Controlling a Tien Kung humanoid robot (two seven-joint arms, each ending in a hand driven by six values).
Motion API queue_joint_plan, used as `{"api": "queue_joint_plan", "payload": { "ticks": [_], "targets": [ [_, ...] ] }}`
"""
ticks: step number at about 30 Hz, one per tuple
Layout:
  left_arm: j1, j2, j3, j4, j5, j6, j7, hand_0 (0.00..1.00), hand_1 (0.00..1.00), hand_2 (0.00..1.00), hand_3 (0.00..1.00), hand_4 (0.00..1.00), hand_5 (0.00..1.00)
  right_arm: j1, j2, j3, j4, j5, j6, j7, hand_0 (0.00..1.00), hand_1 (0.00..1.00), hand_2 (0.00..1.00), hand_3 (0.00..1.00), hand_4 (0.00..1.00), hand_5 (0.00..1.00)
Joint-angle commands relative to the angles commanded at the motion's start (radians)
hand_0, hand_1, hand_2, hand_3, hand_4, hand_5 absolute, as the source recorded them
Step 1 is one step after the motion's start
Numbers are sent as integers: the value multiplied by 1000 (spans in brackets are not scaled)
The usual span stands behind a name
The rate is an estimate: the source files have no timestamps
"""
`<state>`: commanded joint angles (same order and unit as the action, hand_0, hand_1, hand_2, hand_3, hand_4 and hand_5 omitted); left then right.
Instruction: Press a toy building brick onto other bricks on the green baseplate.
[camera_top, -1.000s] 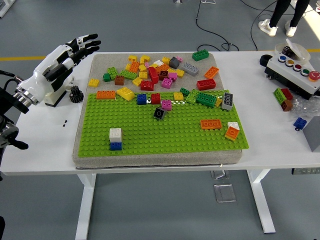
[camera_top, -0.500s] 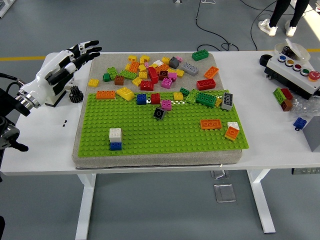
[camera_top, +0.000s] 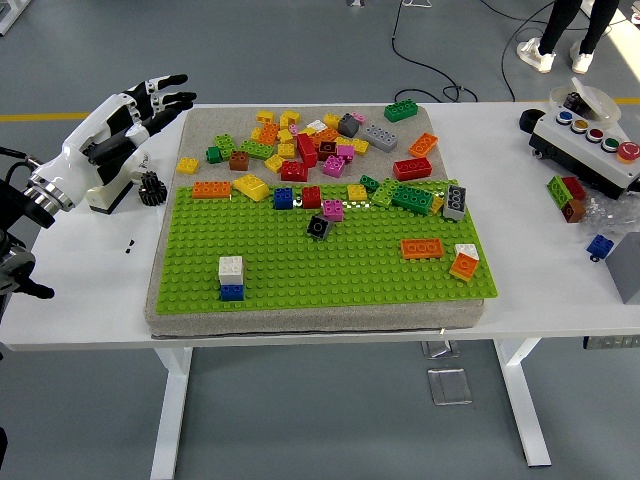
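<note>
Bricks (camera_top: 320, 150) lie heaped at the baseplate's (camera_top: 330, 270) far edge. Left hand (camera_top: 130, 115) hovers over the tabletop's (camera_top: 90, 270) left end, fingers spread and empty, well apart from them.

My left hand (camera_top: 128, 112): white and black, fingers spread, holding nothing, at ten o'clock off the flat green studded baseplate (camera_top: 300, 275).
Stack: white brick on blue brick (camera_top: 231, 277), at seven o'clock.
Loose mixed-colour plastic bricks (camera_top: 310, 145): twelve o'clock.
</note>
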<state>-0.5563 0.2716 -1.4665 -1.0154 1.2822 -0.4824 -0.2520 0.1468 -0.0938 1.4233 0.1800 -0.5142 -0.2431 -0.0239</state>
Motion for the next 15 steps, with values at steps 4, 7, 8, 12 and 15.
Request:
{"api": "queue_joint_plan", "payload": {
  "ticks": [4,7,8,12,15],
  "targets": [
    [0,2,4,4,0,1,-2,880,802,775,800,977,466,1,0,-5,0,0,-2,1,739,668,717,602,914,493],
    [0,2,5,7,1,2,-3,858,786,755,788,945,413,0,2,-10,0,1,-2,3,740,668,717,602,914,493],
    [0,3,6,8,1,3,-3,858,786,755,788,945,413,1,2,-13,0,2,-2,3,740,668,717,602,914,493],
    [-1,3,9,11,-2,6,-3,833,764,739,710,827,313,1,3,-17,0,3,-1,4,740,667,717,602,914,494],
    [-1,4,11,11,-3,12,-3,833,764,739,710,827,313,0,3,-21,0,3,2,4,740,667,717,602,914,494]
  ]
}}
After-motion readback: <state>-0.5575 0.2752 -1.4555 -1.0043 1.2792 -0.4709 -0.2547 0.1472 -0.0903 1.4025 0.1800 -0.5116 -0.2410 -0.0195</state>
